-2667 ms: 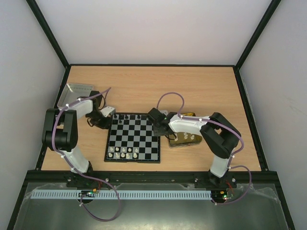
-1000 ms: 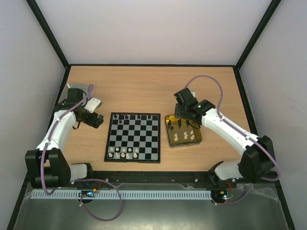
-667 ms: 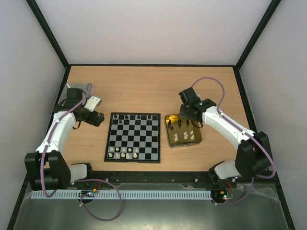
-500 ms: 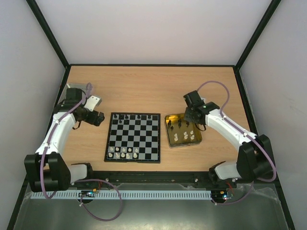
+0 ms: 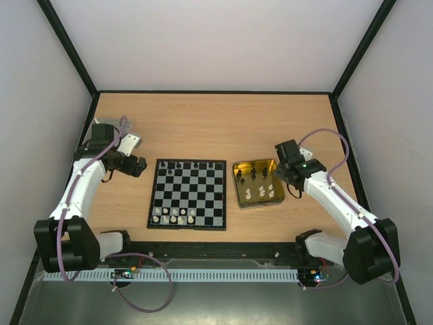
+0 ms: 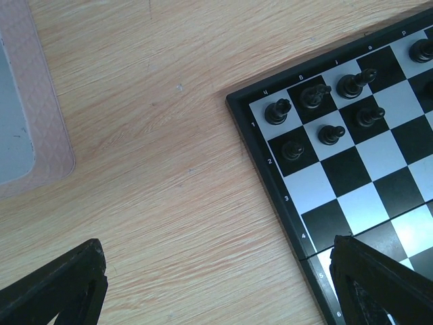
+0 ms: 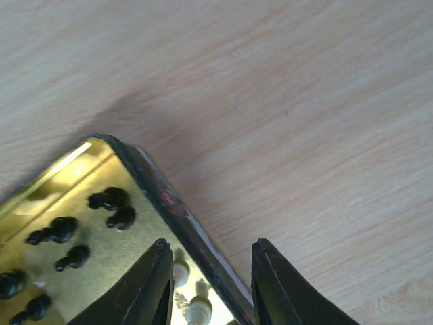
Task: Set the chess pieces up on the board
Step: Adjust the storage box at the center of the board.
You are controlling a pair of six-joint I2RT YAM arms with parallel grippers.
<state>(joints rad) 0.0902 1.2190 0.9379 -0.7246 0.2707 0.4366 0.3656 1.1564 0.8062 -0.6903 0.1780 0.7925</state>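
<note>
The board [image 5: 187, 194] lies mid-table, with several black chess pieces [image 5: 177, 164] on its far rows and several white ones [image 5: 174, 215] on its near rows. More black pieces [image 7: 111, 200] and white pieces [image 7: 181, 272] stand in the gold tin tray [image 5: 237, 184] to its right. My right gripper [image 5: 285, 177] hangs over the tray's right wall [image 7: 169, 203], open, one finger inside the wall and one outside, holding nothing. My left gripper [image 5: 140, 166] is wide open over bare wood, left of the board's far-left corner [image 6: 237, 101], where black pieces [image 6: 318, 112] stand.
A silver-grey tin lid [image 6: 17, 115] lies at the far left, mostly under my left arm in the top view. Bare wood stretches behind the board and right of the tray [image 7: 325, 135]. Black frame rails edge the table.
My right arm has swung from the tray's far edge to its right side, and its jaws have opened partway. The left arm has risen, and its jaws have opened wide.
</note>
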